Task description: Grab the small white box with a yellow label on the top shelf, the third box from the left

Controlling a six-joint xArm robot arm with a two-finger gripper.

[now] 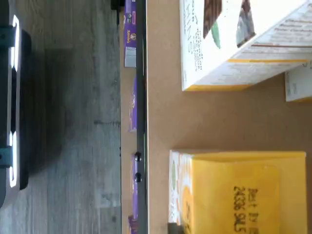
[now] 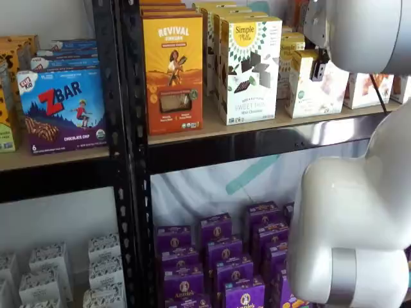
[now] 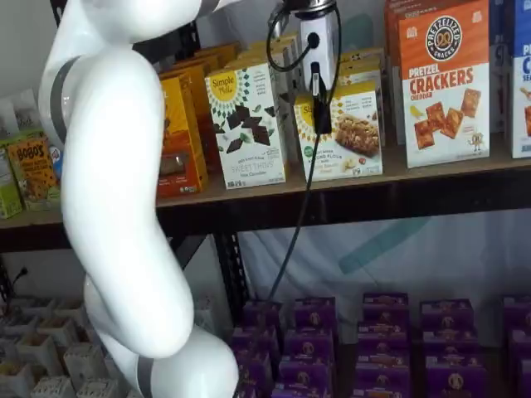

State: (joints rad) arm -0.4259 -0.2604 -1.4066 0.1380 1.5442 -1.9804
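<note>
Grey wood-grain floor (image 1: 68, 122) below the rack in the wrist view. Black perforated upright (image 2: 125, 160) dividing the shelving bays, with a glossy black beam (image 2: 270, 144) across. Pale wall (image 2: 58, 224) behind the lower shelves, a teal strip (image 2: 253, 174) slanting across a white backing sheet (image 2: 205, 192). Purple boxes (image 2: 218, 256) in rows low down; white patterned boxes (image 2: 45, 276) in the next bay. Zbar carton (image 2: 63, 109) on the neighbouring shelf. Even, soft indoor light.
</note>
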